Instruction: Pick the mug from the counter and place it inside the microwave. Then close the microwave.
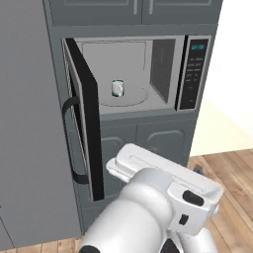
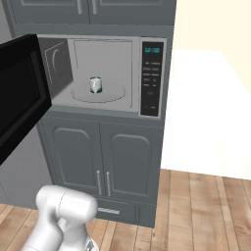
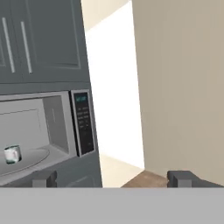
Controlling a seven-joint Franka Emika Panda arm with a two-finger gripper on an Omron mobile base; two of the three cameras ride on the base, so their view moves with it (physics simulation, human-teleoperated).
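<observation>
Mug [image 1: 117, 88] stands upright on the round glass turntable [image 1: 136, 96] inside the microwave [image 1: 170, 74], roughly centred on the plate and clear of the cavity walls; teal rim and base are visible, and the handle cannot be made out at this size. In the right base view the mug [image 2: 96, 84] sits slightly left of the turntable's centre. Microwave door [image 1: 85, 118] is open, swung out to the left on its left-hand hinge, with the curved dark handle [image 1: 69, 143] on its outer face pointing left and toward the near side. Black button panel [image 1: 192, 74] with its teal display sits at the right of the cavity. Grey cabinet doors [image 2: 105, 157] fill the space under the microwave, and more cabinet fronts lie above it. Gripper [image 3: 111, 179] is wide open and holding nothing: the two dark fingertips [image 3: 43, 179] stand far apart at the bottom of the hand view, with the mug [image 3: 12, 154] seen far off to the left, well apart from them. The white arm [image 1: 148, 207] sits low and near, in front of the lower cabinets, with its hand level with the open door. Wood plank floor [image 2: 206, 211] runs to the right.
</observation>
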